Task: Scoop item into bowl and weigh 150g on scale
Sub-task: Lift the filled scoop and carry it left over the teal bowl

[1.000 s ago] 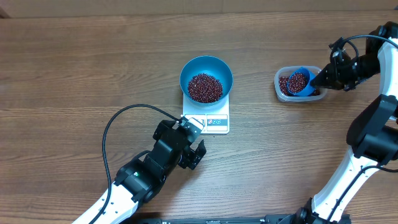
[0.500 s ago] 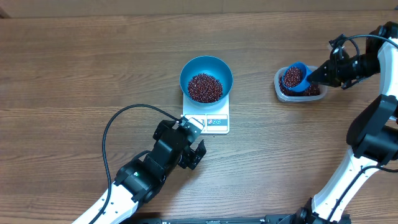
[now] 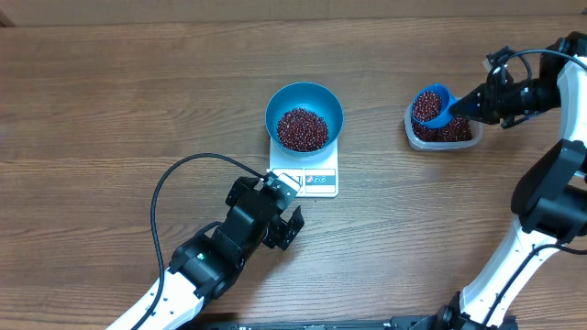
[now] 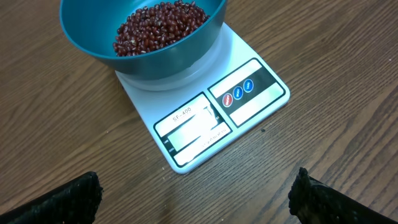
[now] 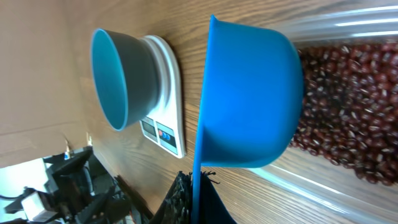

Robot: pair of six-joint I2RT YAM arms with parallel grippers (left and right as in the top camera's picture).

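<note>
Overhead: the round teal bowl (image 3: pixel 284 99) sits on the small white scale (image 3: pixel 316 181) at mid-table, with a loose heap of tiny dark red-brown beans (image 3: pixel 303 129) in its bottom. The left gripper (image 3: pixel 289 209) lies near the scale's front edge, jaws wide apart and empty. The right gripper (image 3: pixel 470 103) is clamped on the handle of a blue scoop (image 3: pixel 445 98), which is heaped with beans above a clear tub (image 3: pixel 410 124).

Left wrist: the beans look glossy, and the scale's display and buttons show below the bowl.

Right wrist: the scoop's smooth underside hangs over the tub's beans.
</note>
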